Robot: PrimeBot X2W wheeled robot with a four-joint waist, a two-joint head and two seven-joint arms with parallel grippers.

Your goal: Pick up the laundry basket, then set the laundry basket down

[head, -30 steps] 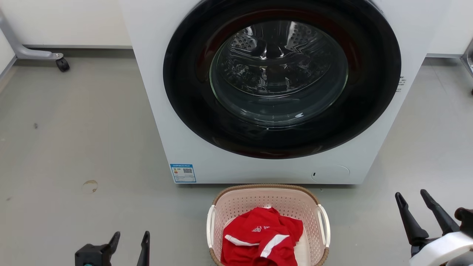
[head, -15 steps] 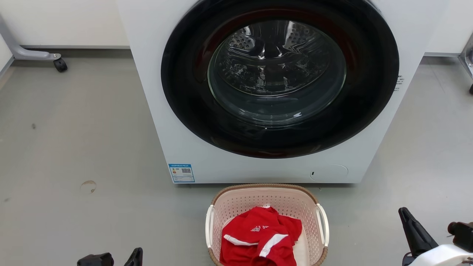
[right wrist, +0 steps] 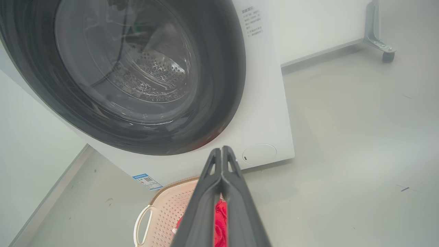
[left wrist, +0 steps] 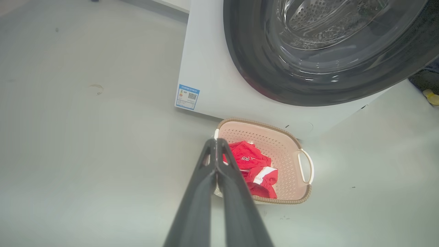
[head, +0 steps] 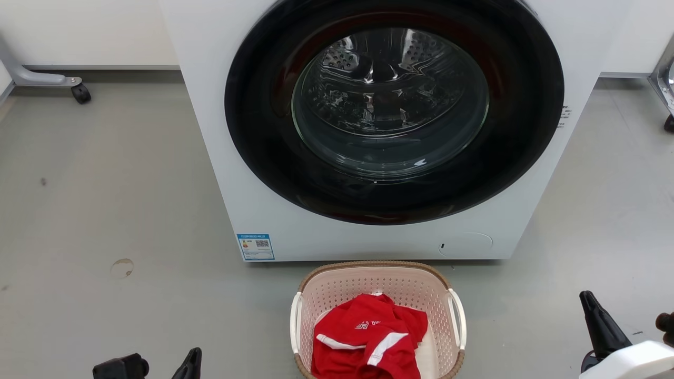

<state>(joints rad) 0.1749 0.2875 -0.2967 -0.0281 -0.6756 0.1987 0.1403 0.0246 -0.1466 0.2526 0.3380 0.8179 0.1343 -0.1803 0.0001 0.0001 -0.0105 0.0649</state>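
Along the bottom edge of the head view, the left gripper (head: 195, 353) and the right gripper (head: 587, 300) sit lower than a second ago. Their fingers, spread then, are now pressed together on nothing; each wrist view shows its two dark fingers (left wrist: 200, 199) meeting at the tips. The whole picture has slid slightly too, which I put down to the camera. The laundry basket (head: 368, 287) has not moved: it stands on the floor (head: 131, 210) at lower centre, just before the washing machine (head: 342, 242), a red shirt (head: 368, 337) inside, both white handles (head: 462, 326) free. I judge the arms tucked back, which fits a basket already set down or one awaiting a reach. Both grippers sit at the lower corners, well apart from the basket, fingers pointing up the frame.
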